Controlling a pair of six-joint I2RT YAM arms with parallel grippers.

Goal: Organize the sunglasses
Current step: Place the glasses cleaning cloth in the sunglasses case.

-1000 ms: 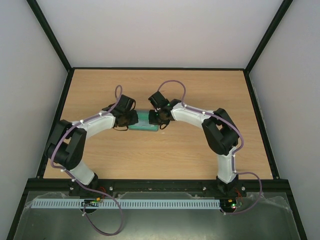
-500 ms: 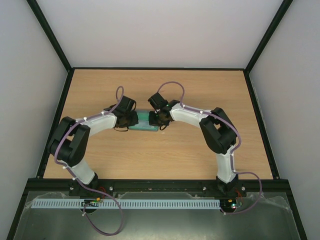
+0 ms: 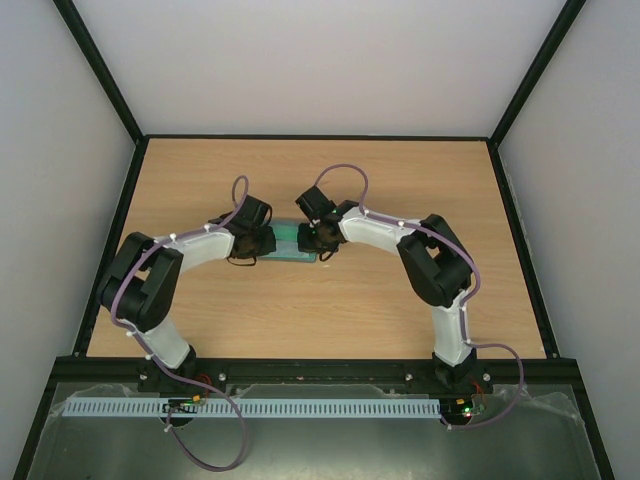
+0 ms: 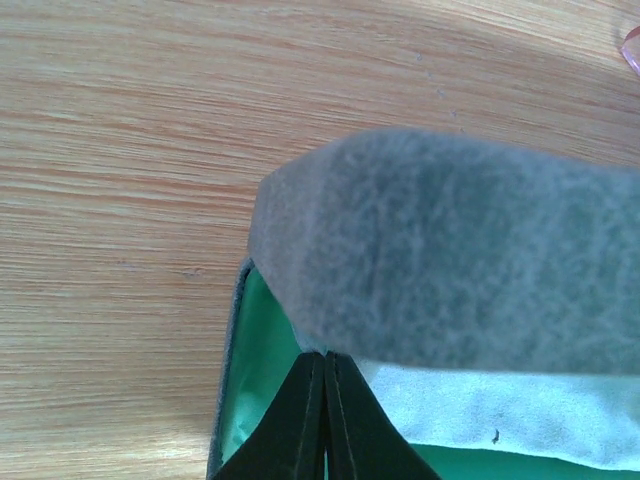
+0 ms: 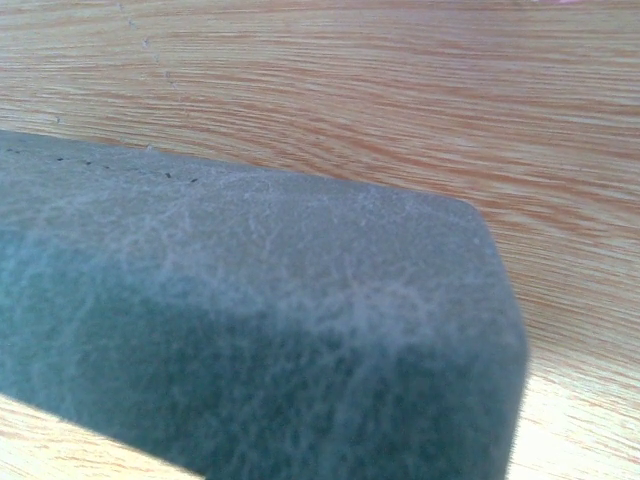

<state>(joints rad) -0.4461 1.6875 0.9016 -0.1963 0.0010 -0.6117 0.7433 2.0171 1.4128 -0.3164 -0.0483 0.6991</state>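
Note:
The grey-blue case [image 3: 290, 243] lies mid-table between my two grippers. In the left wrist view its grey lid [image 4: 450, 260] stands partly raised over the green lining [image 4: 262, 370] and a light-blue cloth [image 4: 500, 410] inside. My left gripper [image 4: 325, 358] is shut, with its tips against the lid's lower edge; in the top view it sits at the case's left end [image 3: 262, 240]. My right gripper [image 3: 312, 238] is at the case's right end. Its fingers are hidden, because the case's outer shell [image 5: 250, 330] fills the right wrist view. A pink sliver [image 4: 632, 50], perhaps the sunglasses, shows at the frame edge.
The wooden table [image 3: 330, 310] is walled by black frame posts and white panels on three sides. Both arms bend inward from their bases at the near edge. A white cable rail [image 3: 300, 408] runs along the front.
The left arm has shifted slightly right, bringing its gripper closer against the case's left end. The right arm has barely moved.

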